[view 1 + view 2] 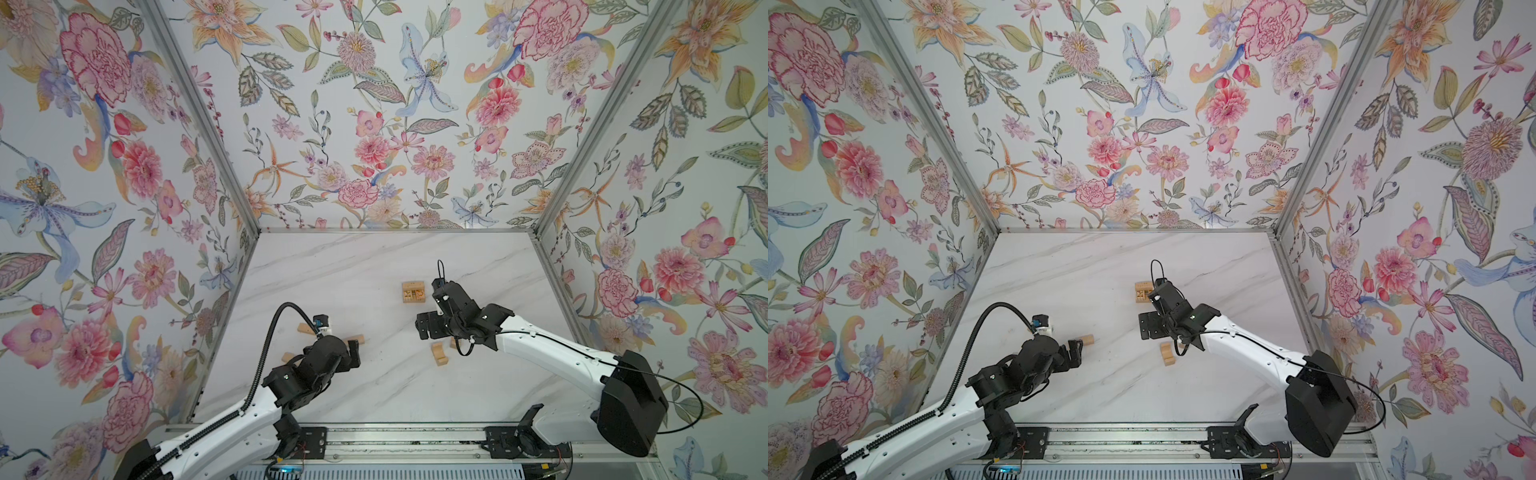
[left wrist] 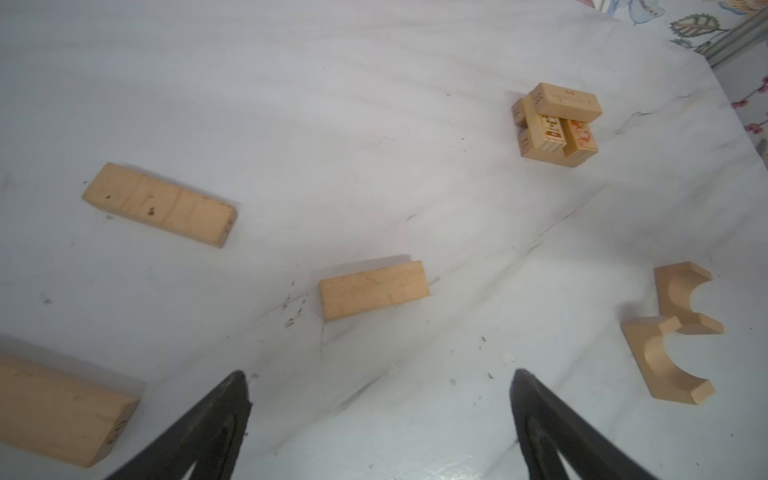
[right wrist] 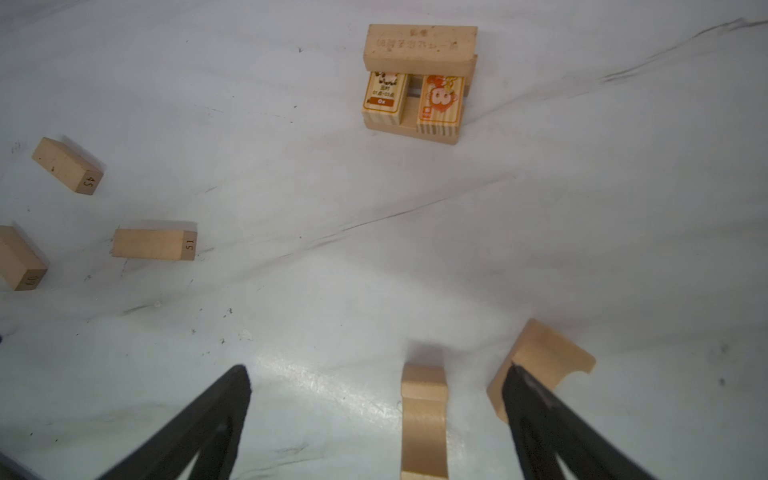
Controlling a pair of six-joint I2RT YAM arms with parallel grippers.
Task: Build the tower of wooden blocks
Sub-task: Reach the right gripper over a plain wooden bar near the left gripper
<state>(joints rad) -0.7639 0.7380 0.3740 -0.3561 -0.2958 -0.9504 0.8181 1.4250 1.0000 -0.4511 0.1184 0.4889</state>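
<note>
The tower [image 1: 413, 292] [image 3: 419, 83] stands mid-table in both top views: crossed tan blocks, two with orange printed pictures, and one engraved bar [image 2: 563, 102] on top. Three plain bars lie at the left [image 2: 160, 205] [image 2: 374, 289] [image 2: 62, 411]. Two arch blocks [image 1: 440, 354] [image 2: 665, 359] [image 2: 688, 299] lie at the right. My left gripper [image 2: 378, 382] [image 1: 353, 353] hangs open over bare table, with the middle bar just ahead. My right gripper [image 3: 376, 386] [image 1: 430, 328] is open. One arch [image 3: 424, 415] lies between its jaws, and the other arch [image 3: 540, 361] lies beside one finger.
The white marble table [image 1: 374, 257] is closed in by floral walls on three sides, with metal corner posts [image 1: 540, 232]. A metal rail [image 1: 399, 444] carrying both arm bases runs along the front edge. The right arm reaches close beside the tower.
</note>
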